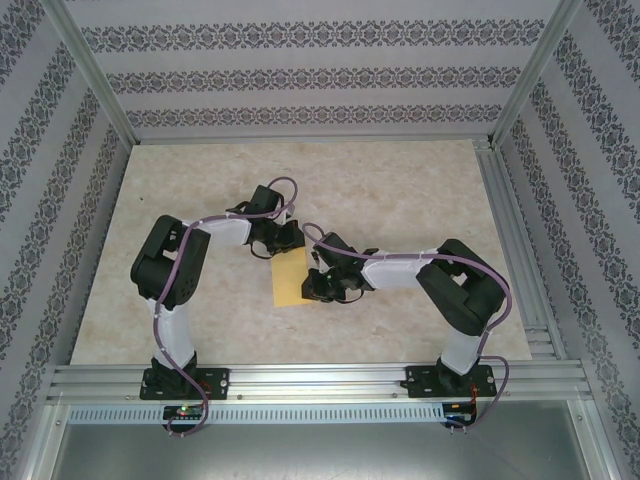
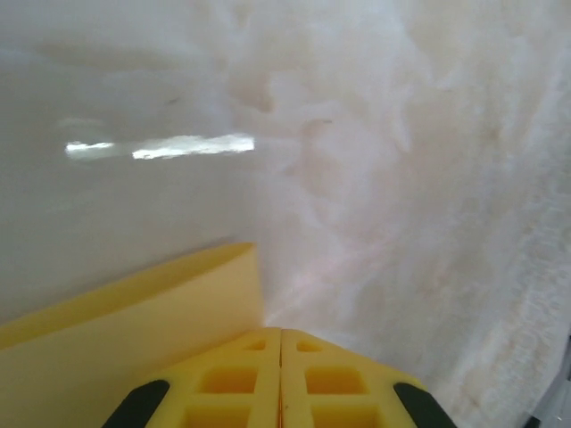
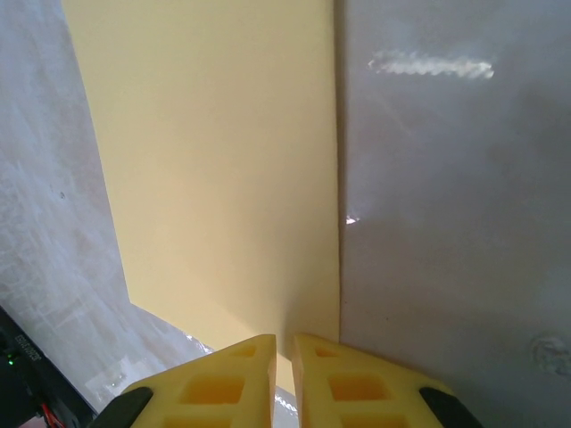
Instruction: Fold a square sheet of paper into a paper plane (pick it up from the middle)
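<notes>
Right wrist: thin, light, floppy paper (image 3: 223,160), best pinched at an edge; left hand (image 2: 281,332) closed, right hand (image 3: 285,339) nearly closed.

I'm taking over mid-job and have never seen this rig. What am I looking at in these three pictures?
Two robot arms are bolted at the near edge of the table. The overhead picture looks down from behind them; the other two come from wrist cameras, each showing its own yellow fingers. A yellow sheet of paper, rectangular from above, lies folded over between them. The left end effector is shut at the paper's edge. The right end effector is nearly closed at another edge; whether it pinches the paper is unclear.
</notes>
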`<move>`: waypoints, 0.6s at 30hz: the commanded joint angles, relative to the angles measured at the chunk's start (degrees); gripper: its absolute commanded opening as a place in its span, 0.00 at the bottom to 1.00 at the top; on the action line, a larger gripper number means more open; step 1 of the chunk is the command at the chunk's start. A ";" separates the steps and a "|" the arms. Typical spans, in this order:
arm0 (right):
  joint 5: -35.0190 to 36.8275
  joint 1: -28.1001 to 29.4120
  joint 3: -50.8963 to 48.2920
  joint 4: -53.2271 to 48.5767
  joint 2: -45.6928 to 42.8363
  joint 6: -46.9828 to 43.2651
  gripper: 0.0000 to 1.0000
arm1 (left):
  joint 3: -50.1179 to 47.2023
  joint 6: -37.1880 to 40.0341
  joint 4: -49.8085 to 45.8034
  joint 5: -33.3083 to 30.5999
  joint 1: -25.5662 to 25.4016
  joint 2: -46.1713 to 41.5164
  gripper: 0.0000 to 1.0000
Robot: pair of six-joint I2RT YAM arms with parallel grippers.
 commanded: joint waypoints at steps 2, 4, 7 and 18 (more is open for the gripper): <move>0.45 0.83 -0.74 -4.84 1.95 1.29 0.15 | 0.97 2.23 -0.07 2.69 -1.69 -3.55 0.10; 0.63 0.79 -0.58 -5.04 2.31 1.50 0.15 | 0.36 2.77 -1.18 1.44 -2.30 -3.37 0.11; 1.10 0.67 -0.37 -5.77 2.68 1.65 0.15 | -0.66 3.28 -2.01 0.33 -2.69 -2.25 0.11; 1.69 0.84 -0.51 -7.61 3.22 2.26 0.14 | 1.75 5.61 -7.39 -5.26 -3.06 1.78 0.11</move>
